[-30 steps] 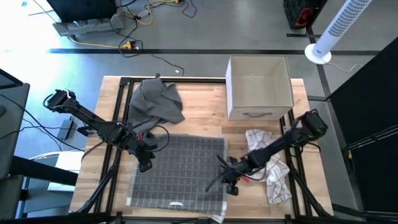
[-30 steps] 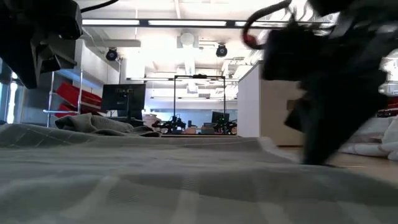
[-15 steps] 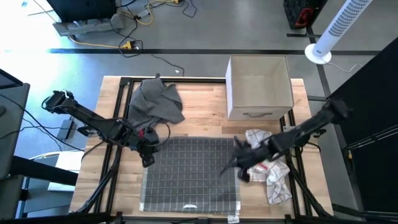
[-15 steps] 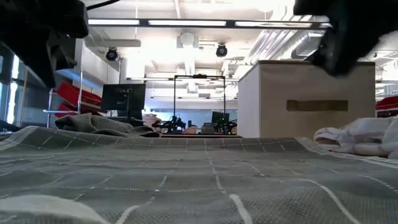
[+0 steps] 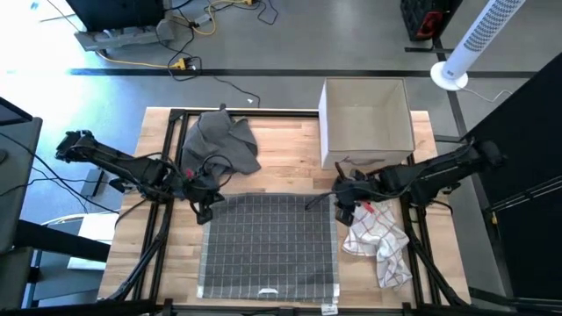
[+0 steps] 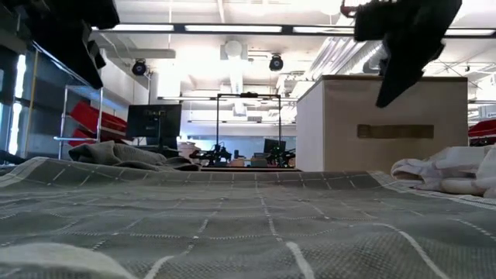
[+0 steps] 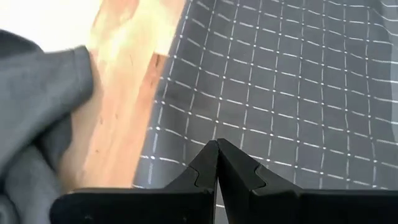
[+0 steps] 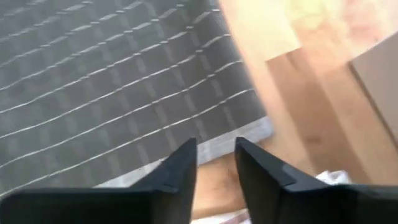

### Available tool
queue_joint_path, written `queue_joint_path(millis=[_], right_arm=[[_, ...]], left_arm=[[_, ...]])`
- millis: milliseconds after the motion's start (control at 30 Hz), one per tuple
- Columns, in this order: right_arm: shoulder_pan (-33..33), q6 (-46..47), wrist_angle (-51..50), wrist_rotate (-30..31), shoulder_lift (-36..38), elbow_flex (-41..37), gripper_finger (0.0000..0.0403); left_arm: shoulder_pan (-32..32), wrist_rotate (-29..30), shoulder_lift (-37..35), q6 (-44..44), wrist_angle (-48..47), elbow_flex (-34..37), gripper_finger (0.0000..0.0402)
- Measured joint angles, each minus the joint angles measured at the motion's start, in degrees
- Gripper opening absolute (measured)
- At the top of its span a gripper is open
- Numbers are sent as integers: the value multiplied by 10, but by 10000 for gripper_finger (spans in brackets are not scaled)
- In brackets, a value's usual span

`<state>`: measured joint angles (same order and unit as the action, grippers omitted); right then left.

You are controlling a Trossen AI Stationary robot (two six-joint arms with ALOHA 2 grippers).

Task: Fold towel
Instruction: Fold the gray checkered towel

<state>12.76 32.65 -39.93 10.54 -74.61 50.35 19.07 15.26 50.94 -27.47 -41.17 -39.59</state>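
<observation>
A grey towel (image 5: 268, 246) with thin white checks lies spread flat in the middle of the table, its near edge at the table's front. My left gripper (image 5: 205, 213) is shut and hovers over the towel's far left corner (image 7: 163, 124), touching nothing. My right gripper (image 5: 341, 209) hovers over the towel's far right corner (image 8: 249, 118). Its fingers are a little apart with nothing between them. In the low view both grippers hang well above the cloth (image 6: 232, 225).
A crumpled plain grey cloth (image 5: 219, 145) lies at the far left. A cardboard box (image 5: 364, 123) stands at the far right. A white cloth with red checks (image 5: 378, 246) lies bunched by the towel's right edge. Black frame rails (image 5: 167, 175) run along the table's sides.
The towel has slid toward the table's right edge and settled flat and square. My right gripper has risen from the towel's right edge and gone toward the far edge. My left gripper has moved a little toward the far edge.
</observation>
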Motion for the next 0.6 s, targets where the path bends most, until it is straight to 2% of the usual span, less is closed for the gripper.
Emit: queue_joint_path(millis=[100, 233, 600], right_arm=[[-19, -21, 3, 3, -26, 0, 153], [-40, -32, 6, 0, -63, 0, 178], [-85, -116, 42, -21, -115, 0, 185]], left_arm=[[0, 3, -13, 39, 0, 0, 0], [0, -12, -25, 67, 0, 0, 0], [0, -18, -28, 42, -30, 0, 0]])
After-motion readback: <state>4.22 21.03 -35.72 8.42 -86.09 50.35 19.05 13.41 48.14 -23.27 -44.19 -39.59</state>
